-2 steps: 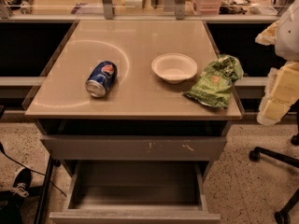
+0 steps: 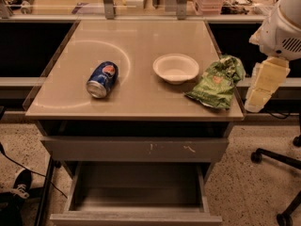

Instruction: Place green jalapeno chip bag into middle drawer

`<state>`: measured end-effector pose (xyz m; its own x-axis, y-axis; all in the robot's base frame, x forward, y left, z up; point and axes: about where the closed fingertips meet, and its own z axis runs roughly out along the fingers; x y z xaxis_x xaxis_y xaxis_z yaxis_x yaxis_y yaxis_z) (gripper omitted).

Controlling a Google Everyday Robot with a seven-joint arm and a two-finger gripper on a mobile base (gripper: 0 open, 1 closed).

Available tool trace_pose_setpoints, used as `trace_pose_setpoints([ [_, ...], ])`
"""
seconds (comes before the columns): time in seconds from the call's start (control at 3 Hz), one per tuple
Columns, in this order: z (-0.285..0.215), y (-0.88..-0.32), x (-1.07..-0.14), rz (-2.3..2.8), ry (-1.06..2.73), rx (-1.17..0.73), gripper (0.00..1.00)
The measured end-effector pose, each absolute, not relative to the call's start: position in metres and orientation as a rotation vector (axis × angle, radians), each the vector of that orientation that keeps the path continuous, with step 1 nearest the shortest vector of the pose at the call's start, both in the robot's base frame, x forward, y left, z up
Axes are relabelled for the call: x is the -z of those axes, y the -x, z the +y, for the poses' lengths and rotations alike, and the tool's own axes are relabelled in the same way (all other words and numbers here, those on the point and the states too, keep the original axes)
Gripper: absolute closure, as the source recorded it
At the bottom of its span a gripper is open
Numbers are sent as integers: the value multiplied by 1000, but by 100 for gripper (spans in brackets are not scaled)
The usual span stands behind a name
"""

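The green jalapeno chip bag [image 2: 216, 84] lies crumpled on the right edge of the tan table top, just right of the white bowl [image 2: 176, 68]. The middle drawer [image 2: 136, 188] stands pulled open below the table front, with a bare grey floor and nothing in it. My gripper [image 2: 259, 89], pale cream, hangs off the white arm [image 2: 282, 27] at the right side. It is beside the table's right edge, just right of the bag and not touching it.
A blue soda can [image 2: 103, 79] lies on its side on the left of the table top [image 2: 141, 41]. A shut grey drawer front with pale scratches [image 2: 136, 149] sits above the open drawer. Chair wheels [image 2: 282, 187] stand on the floor at the right; a cable and shoe [image 2: 19, 187] lie at the left.
My gripper has moved a little left and down, closer to the chip bag. The bag, bowl, can and drawer have not moved.
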<state>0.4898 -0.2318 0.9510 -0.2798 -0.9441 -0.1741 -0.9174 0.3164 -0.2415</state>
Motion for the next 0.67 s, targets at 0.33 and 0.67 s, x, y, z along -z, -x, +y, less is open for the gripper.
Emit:
trace_pose_setpoints([
  [0.33,-232,-491,-949,2305,1682,133,0],
  [0.67,-232,-491,-945,2320,1660,127,0],
])
